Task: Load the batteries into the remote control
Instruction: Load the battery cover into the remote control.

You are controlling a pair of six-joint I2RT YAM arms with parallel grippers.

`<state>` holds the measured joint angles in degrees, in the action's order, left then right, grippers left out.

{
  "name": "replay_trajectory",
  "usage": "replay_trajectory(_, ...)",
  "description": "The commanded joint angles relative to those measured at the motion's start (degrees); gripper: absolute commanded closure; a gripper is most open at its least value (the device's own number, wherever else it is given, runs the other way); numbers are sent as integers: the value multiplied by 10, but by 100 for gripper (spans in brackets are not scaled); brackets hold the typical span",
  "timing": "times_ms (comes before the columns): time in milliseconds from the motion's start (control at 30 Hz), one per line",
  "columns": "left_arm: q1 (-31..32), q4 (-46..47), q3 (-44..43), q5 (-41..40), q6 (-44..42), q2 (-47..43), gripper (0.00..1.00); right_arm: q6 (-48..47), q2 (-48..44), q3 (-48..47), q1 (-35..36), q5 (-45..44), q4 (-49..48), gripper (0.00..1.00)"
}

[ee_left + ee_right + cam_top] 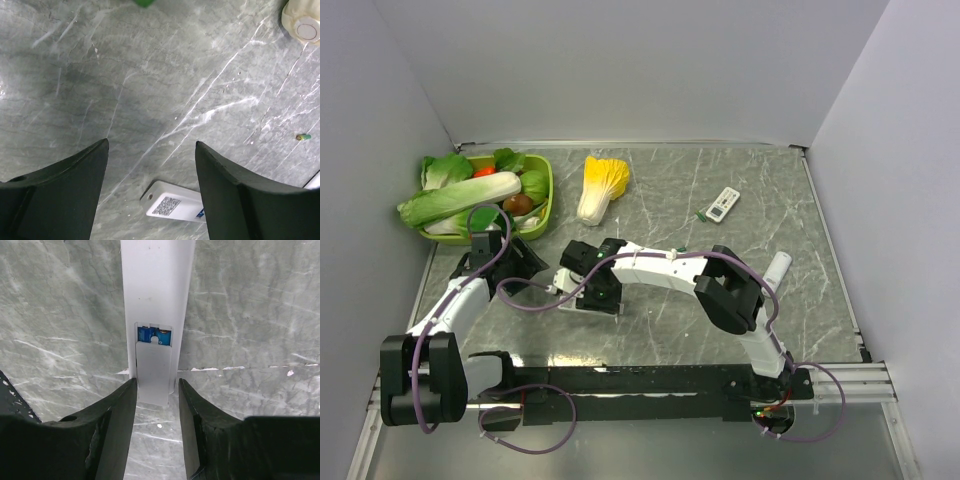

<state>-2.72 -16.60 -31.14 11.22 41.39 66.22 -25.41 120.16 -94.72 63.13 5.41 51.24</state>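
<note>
A white remote control (157, 295) lies face down. Its battery bay shows two blue batteries (152, 334) above a part-slid cover (153, 372). My right gripper (156, 383) is open, its fingers standing either side of the cover's near end with a small gap. From above, that gripper (592, 290) reaches left over the remote control (566, 281). My left gripper (151, 145) is open and holds nothing; the remote control's QR-code end (172, 206) lies below it. A green battery (303, 136) lies loose to the right, and it lies (701, 215) beside a second remote (722, 204).
A green basket (548, 190) of toy vegetables stands at the back left. A napa cabbage (600, 188) lies beside it, its base (302, 25) showing in the left wrist view. A white cylinder (777, 268) lies near the right arm's elbow.
</note>
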Motion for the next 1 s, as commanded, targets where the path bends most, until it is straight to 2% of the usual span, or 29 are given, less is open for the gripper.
replay_trajectory(0,-4,16,6,14,0,-11,25,-4,-5,-32,1,7,3,53)
replay_trajectory(333,-4,19,5,30,-5,-8,25,-7,-36,-55,1,14,23,46)
replay_trajectory(467,-3,20,5,55,-9,-6,24,33,-83,-36,-9,26,10,42)
replay_trajectory(567,2,19,10,71,-6,-9,24,118,-131,6,-28,36,-24,41)
replay_trajectory(633,10,17,12,74,-4,-10,23,211,-156,35,-52,40,-59,39)
replay_trajectory(800,68,4,8,52,4,-14,23,424,-243,165,-86,85,-155,34)
replay_trajectory(967,107,-18,8,28,15,-24,23,523,-262,232,-100,83,-197,32)
